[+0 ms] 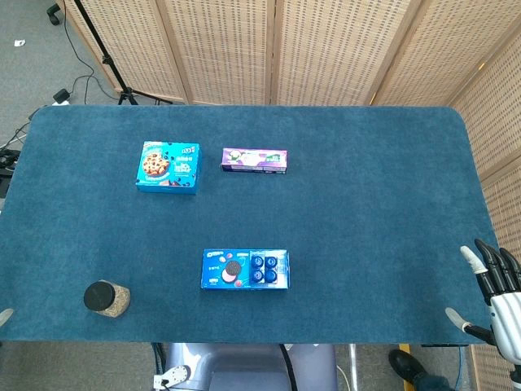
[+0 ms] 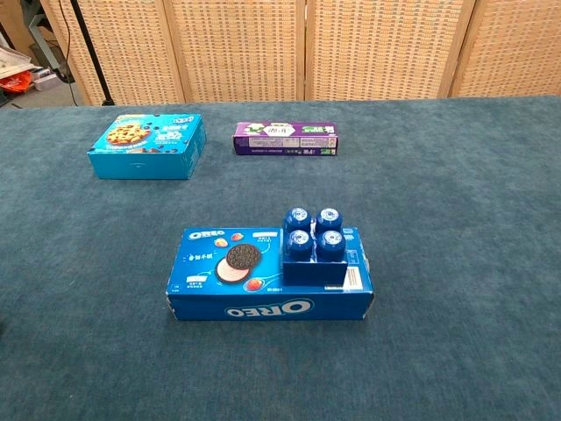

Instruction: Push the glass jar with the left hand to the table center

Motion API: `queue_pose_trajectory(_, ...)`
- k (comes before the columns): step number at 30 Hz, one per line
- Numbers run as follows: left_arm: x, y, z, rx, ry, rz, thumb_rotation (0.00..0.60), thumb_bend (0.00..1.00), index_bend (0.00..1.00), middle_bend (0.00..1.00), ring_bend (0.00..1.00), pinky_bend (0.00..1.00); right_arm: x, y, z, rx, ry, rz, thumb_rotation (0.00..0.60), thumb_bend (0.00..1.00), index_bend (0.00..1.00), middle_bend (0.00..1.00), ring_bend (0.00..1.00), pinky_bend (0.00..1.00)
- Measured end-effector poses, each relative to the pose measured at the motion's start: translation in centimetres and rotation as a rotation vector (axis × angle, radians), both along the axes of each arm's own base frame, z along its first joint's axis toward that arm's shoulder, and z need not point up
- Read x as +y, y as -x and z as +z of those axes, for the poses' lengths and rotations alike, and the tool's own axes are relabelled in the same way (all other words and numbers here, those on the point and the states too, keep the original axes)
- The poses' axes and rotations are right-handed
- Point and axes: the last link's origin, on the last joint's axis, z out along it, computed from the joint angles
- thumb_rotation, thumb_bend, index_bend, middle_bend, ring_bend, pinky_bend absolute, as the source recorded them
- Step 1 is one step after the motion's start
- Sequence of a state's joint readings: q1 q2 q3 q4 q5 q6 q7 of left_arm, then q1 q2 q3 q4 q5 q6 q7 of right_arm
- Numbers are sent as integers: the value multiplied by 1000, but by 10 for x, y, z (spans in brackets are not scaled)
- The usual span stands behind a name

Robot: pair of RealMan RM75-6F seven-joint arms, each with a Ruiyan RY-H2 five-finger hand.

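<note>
While right hand hangs spread, empty, glass jar untouched

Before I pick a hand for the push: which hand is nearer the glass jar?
Left. Only a fingertip of the left hand shows at the table's near-left edge, close beside the glass jar. The right hand hangs at the near-right corner of the table.

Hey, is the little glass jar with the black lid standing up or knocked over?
Standing upright: the head view shows the glass jar with its black lid facing up.

Teal-blue table, blue Oreo box, purple box, black-lidded glass jar
</note>
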State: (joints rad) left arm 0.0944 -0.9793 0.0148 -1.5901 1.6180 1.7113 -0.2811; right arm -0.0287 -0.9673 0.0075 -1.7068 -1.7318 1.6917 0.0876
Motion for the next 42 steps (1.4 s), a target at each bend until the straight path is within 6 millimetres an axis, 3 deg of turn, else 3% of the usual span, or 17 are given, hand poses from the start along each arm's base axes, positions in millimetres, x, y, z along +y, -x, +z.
queue_pose_trajectory(16, -1, 0, -8, 44, 41, -7, 600, 0, 0, 0, 0, 0, 1, 0, 1, -11, -4, -1, 600, 0, 0, 0, 0, 0)
queue_pose_trajectory(23, 1, 8, -36, 140, 157, -79, 600, 0, 0, 0, 0, 0, 0, 0, 3, -23, -4, -2, 600, 0, 0, 0, 0, 0)
queue_pose_trajectory(32, 8, 17, -94, 181, 270, -218, 600, 0, 0, 0, 0, 0, 1, 0, 4, -32, -9, 0, 600, 0, 0, 0, 0, 0)
queue_pose_trajectory(42, 11, 21, -141, 140, 264, -223, 600, 0, 0, 0, 0, 0, 1, 0, 7, -51, -15, 5, 600, 0, 0, 0, 0, 0)
